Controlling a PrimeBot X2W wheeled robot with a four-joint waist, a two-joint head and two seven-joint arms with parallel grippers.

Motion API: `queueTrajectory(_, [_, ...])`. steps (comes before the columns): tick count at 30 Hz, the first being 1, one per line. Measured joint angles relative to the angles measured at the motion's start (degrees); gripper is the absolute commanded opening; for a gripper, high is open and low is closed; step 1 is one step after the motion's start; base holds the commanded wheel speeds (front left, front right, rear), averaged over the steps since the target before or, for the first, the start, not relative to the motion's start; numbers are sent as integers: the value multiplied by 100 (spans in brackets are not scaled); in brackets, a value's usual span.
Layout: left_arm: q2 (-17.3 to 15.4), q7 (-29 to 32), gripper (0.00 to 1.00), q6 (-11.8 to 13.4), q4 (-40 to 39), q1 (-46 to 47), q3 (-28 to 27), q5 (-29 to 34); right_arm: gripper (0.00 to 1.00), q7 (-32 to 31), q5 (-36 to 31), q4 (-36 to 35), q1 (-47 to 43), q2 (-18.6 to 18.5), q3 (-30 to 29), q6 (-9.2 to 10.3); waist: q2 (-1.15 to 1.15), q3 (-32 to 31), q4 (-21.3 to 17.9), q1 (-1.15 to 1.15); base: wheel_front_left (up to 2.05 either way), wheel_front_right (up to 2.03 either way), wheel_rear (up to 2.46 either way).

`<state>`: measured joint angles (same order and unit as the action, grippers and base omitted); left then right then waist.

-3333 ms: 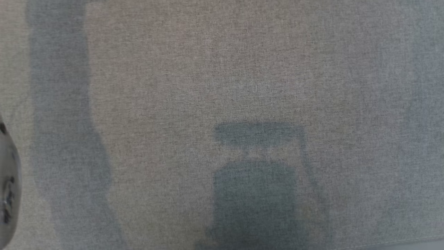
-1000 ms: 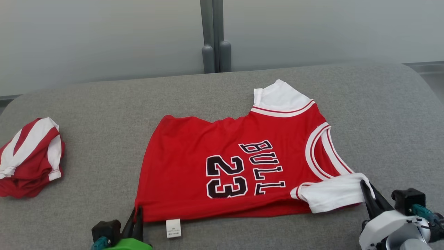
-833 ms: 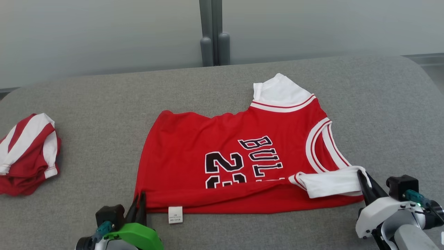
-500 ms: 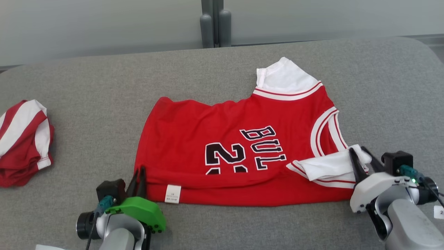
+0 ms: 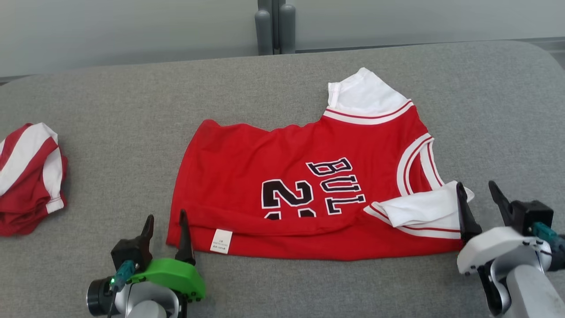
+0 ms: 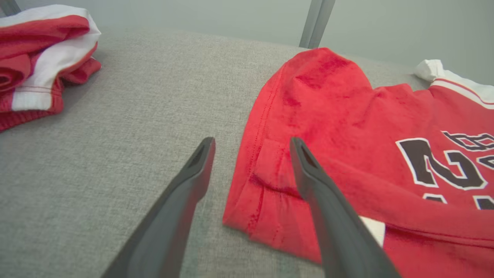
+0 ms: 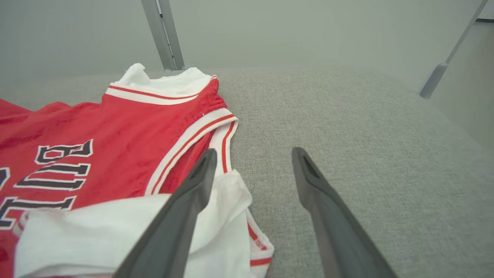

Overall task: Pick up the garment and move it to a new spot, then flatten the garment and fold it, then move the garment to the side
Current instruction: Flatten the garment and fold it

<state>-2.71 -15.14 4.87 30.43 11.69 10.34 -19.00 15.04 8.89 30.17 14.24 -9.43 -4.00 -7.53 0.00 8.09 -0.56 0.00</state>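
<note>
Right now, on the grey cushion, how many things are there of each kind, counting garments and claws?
spread jersey: 1
crumpled bundle: 1
claws: 2 (left claw, right claw, both open)
Total: 4

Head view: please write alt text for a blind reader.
A red jersey, near edge folded over, lies on a grey cushion. The left gripper and right gripper stand open at its near corners. A bundled garment lies left.
</note>
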Motion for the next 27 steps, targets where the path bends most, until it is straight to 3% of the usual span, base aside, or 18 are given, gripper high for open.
queueTrajectory(11, [-3,1,100,-87,-377,-789,-322,201,100,0,219,-331,-1201,16,170,0,0,-258,-97,0,0,0,0])
queueTrajectory(21, [-2,1,100,-135,-386,-765,-151,216,100,0,372,8,-968,131,231,0,0,-173,-27,0,0,0,0])
queueTrajectory(27, [-3,1,100,-160,-383,-694,-71,261,100,4,428,658,-701,147,277,0,0,-112,49,0,0,0,0])
